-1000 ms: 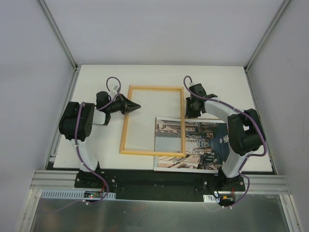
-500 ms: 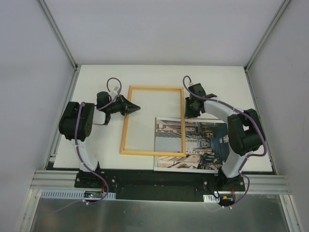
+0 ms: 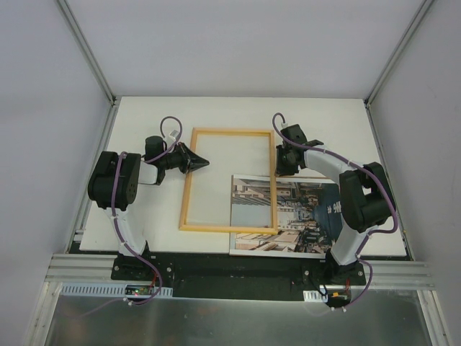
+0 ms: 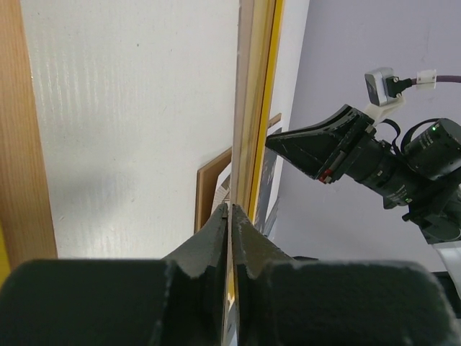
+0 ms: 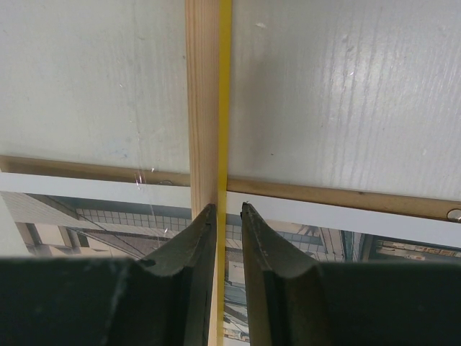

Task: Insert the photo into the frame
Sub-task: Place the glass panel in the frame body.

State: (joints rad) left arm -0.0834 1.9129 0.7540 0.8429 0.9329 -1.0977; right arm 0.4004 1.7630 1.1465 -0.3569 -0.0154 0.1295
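Top external view showed one frame (image 3: pixel 230 130) lying flat, wooden back up, on the white tabletop (image 3: pixel 238 112). Its near right corner overlapped one photo (image 3: pixel 299 216) (street scene face up) at the tabletop's near edge. Two claws met the frame: the right claw (image 3: pixel 279 171) was clamped on the right rail, and the left claw (image 3: pixel 204 160) had its fingers pressed together at the left rail.
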